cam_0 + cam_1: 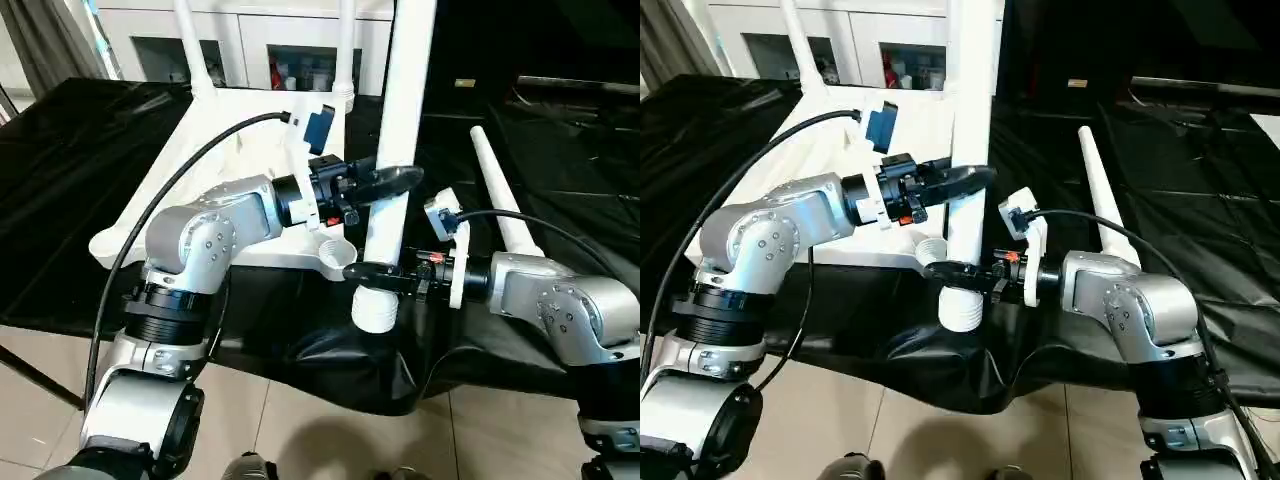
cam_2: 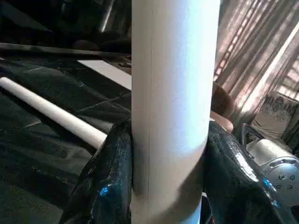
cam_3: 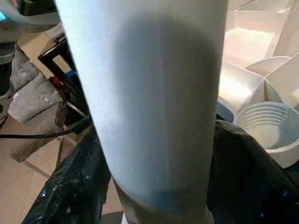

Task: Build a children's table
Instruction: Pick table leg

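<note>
Both hands pinch one white table leg (image 1: 398,150), held nearly upright just off the near right corner of the upturned white tabletop (image 1: 215,160). The left hand (image 1: 395,182) clamps it higher up, its black fingers (image 2: 110,172) pressed against either side of the tube. The right hand (image 1: 368,270) grips it lower, just above the ribbed bottom end, beside the open threaded corner socket (image 3: 271,128). Two more legs (image 1: 188,45) stand in the tabletop's far sockets. A fourth leg (image 1: 500,195) lies on the black-draped bench (image 1: 60,200) to the right.
</note>
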